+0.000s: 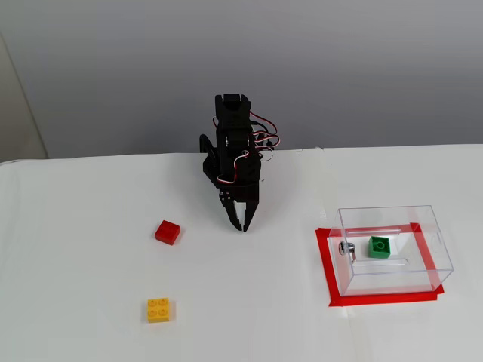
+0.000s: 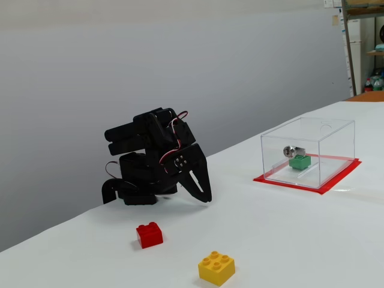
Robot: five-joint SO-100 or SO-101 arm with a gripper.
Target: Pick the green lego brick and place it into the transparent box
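Green lego brick (image 1: 379, 246) lies inside the transparent box (image 1: 430, 226), so the job looks done; the pincer (image 1: 241, 225), well clear of the box, hangs pressed together and empty above the desk (image 1: 90, 226).

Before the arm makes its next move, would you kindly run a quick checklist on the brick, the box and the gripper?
1. Green lego brick inside the transparent box: ok.
2. Gripper empty: ok, nothing between the fingers.
3. Gripper clear of the box, folded back near its base: ok.
4. Red brick and yellow brick lying on the table, outside the box: ok.
5. Box sitting within the red tape frame: ok.
6. Jaws fully closed: ok.
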